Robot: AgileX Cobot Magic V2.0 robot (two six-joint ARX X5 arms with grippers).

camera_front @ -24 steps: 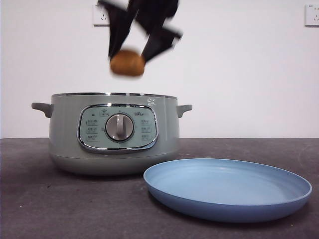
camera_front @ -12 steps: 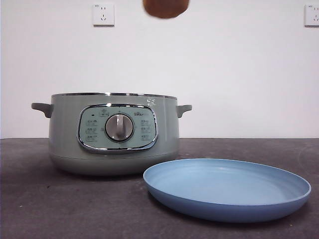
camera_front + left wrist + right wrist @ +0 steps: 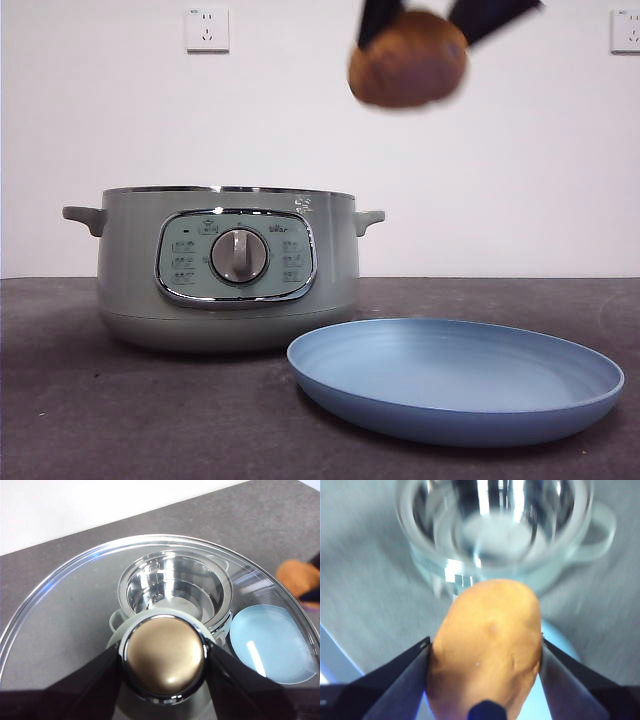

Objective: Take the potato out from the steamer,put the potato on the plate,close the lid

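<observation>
My right gripper (image 3: 410,35) is shut on the orange-brown potato (image 3: 408,58) and holds it high in the air, to the right of the open sage-green steamer (image 3: 228,265) and above the near-left part of the light-blue plate (image 3: 455,380). In the right wrist view the potato (image 3: 487,640) sits between both jaws, with the steamer (image 3: 500,525) below and behind it. My left gripper (image 3: 165,665) is shut on the knob of the glass lid (image 3: 75,605) and holds it high over the table. The steamer (image 3: 175,587) and the plate (image 3: 270,642) show through the glass.
The dark grey tabletop (image 3: 80,400) carries the steamer and the plate side by side, almost touching. A white wall with two power sockets (image 3: 207,28) stands behind.
The potato rose from just above the steamer, went out at the top edge, and has now moved right and come lower, over the plate's side. Steamer and plate have not moved.
</observation>
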